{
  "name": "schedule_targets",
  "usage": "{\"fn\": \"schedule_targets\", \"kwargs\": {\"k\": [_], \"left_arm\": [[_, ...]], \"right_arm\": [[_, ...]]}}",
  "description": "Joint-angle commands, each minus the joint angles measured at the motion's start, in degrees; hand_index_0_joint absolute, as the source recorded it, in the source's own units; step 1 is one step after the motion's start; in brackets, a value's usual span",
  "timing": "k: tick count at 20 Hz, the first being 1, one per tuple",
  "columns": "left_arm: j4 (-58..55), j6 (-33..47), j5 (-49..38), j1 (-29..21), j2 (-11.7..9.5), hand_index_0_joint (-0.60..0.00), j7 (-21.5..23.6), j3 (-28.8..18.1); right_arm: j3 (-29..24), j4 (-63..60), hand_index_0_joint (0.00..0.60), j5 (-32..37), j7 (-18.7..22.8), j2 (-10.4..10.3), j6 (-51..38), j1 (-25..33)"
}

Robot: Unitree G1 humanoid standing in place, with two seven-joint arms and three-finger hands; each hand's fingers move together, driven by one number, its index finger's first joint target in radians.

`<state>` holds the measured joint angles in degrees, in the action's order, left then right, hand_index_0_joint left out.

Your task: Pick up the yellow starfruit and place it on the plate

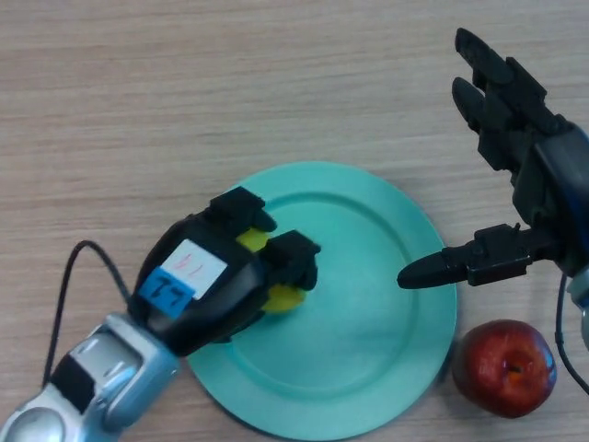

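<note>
The yellow starfruit [282, 296] is mostly hidden under my left hand [225, 276], which comes in from the lower left and has its fingers curled round the fruit. Only small yellow patches show between the fingers. The hand and fruit are over the left part of the teal plate [368, 341]; I cannot tell whether the fruit rests on it. My right hand [511, 129] is at the right, fingers straight and spread, holding nothing, its thumb reaching over the plate's right rim.
A red apple [504, 367] lies on the wooden table [184, 92] just right of the plate's lower right rim, below my right hand.
</note>
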<state>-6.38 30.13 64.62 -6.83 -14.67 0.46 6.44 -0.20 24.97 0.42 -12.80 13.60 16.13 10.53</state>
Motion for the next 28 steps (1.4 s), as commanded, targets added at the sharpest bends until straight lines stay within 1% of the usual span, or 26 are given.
{"fn": "schedule_targets", "kwargs": {"k": [1,2,3,4,5,6,7,8,9,13,15,17,20,21,22,23,24,25,26,27,28], "left_arm": [[-3.42,-3.34,-15.38,-1.60,2.21,-0.600,-2.13,0.17],[-4.43,-5.45,-19.11,-1.86,2.87,-0.600,-4.13,0.46],[-5.34,-7.37,-21.46,-2.37,3.32,-0.600,-4.32,0.37],[-5.57,-7.91,-22.26,-2.50,3.42,-0.550,-4.28,0.39],[-5.59,-8.21,-22.48,-2.52,3.41,-0.400,-4.45,0.52],[-5.57,-8.48,-22.55,-2.50,3.39,-0.300,-4.61,0.65],[-5.57,-9.15,-22.52,-2.34,3.35,-0.150,-5.03,0.83],[-5.77,-9.99,-22.06,-1.97,3.27,-0.050,-5.40,0.98],[-6.20,-10.78,-21.54,-1.34,3.16,0.000,-5.71,1.11],[-7.03,-11.80,-20.24,-0.98,3.07,0.000,-5.17,0.94],[-9.00,-12.63,-20.77,-1.56,2.92,0.000,-4.81,0.18],[-12.10,-13.03,-24.27,-2.35,2.88,0.000,-5.04,-0.84],[-14.94,-13.54,-26.74,-3.88,1.51,0.000,-5.32,-3.83],[-15.76,-14.29,-29.96,-4.50,0.69,0.000,-5.53,-6.01],[-15.98,-15.22,-32.56,-4.72,0.38,0.000,-5.12,-7.25],[-15.56,-15.73,-36.81,-4.82,-0.53,0.000,-3.68,-9.21],[-15.28,-15.50,-38.68,-4.97,-1.16,0.000,-3.01,-10.30],[-15.50,-15.71,-42.77,-5.37,-2.23,0.000,-2.63,-12.22],[-15.82,-16.48,-45.57,-5.55,-2.74,0.000,-2.88,-13.37],[-16.28,-17.70,-50.66,-5.58,-3.60,0.000,-3.24,-15.24],[-16.26,-18.45,-53.11,-5.54,-3.87,0.000,-3.06,-15.97]], "right_arm": [[-2.90,3.85,0.000,2.88,1.50,1.56,-5.54,1.16],[-2.93,4.11,0.000,2.87,1.40,1.54,-5.42,0.93],[-3.00,4.13,0.000,2.85,1.47,1.51,-5.47,1.00],[-3.00,4.03,0.000,2.78,1.51,1.52,-5.62,1.04],[-3.00,4.06,0.000,2.71,1.48,1.55,-5.67,0.97],[-3.00,4.08,0.000,2.62,1.45,1.56,-5.68,0.92],[-3.06,4.08,0.000,2.51,1.43,1.55,-5.72,0.81],[-3.03,4.13,0.000,2.36,1.46,1.52,-5.79,0.53],[-2.97,4.15,0.000,2.08,1.45,1.48,-6.08,0.14],[-2.95,4.32,0.000,2.60,2.01,1.41,-5.63,0.31],[-2.86,4.26,0.000,2.26,1.58,1.40,-5.45,0.16],[-2.83,3.62,0.000,2.11,1.62,1.41,-5.81,0.52],[-3.16,3.51,0.000,2.74,1.54,1.47,-5.74,0.58],[-3.20,3.68,0.000,2.73,1.40,1.62,-5.27,0.64],[-3.30,3.55,0.000,2.84,1.38,1.63,-5.32,0.68],[-3.37,3.28,0.000,3.03,1.44,1.60,-5.80,0.47],[-3.35,3.17,0.000,2.88,1.38,1.67,-5.97,0.50],[-3.49,3.05,0.000,2.79,1.24,1.80,-5.88,0.88],[-3.38,2.78,0.000,2.56,1.19,1.83,-6.11,0.93],[-3.22,2.26,0.000,2.08,0.94,1.82,-6.82,0.74],[-3.22,2.09,0.000,2.02,0.73,1.78,-7.05,0.55]]}}
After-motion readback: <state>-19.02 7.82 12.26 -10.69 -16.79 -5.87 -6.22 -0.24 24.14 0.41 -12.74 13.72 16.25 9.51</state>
